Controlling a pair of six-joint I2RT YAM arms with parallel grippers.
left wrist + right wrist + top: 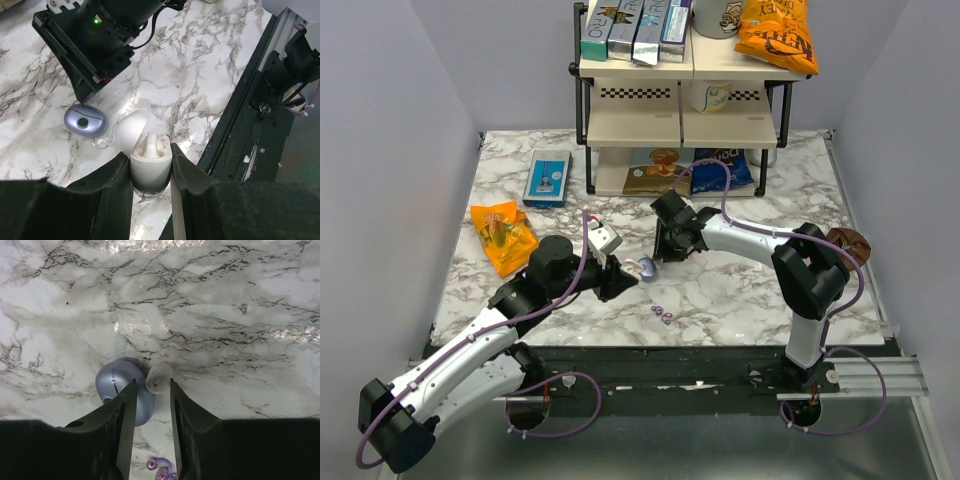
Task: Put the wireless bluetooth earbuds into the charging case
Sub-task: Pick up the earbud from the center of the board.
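The charging case (85,120) is a closed lavender-blue pebble lying on the marble (117,385), between the two grippers (648,266). The purple earbuds (662,315) lie loose on the table just in front of it, and show at the bottom of the right wrist view (162,471). My left gripper (150,152) is shut on a white oval case (148,165) whose lid stands open. My right gripper (152,382) hovers above the lavender case with its jaws apart and nothing held. Its left finger covers part of that case, and the white lid (159,377) shows just beyond its tips.
A three-tier shelf rack (680,110) with boxes and snack bags stands at the back. A blue box (548,178) and an orange snack bag (503,235) lie at the left, a brown object (848,243) at the right. The table's black front rail (250,120) runs along its near edge.
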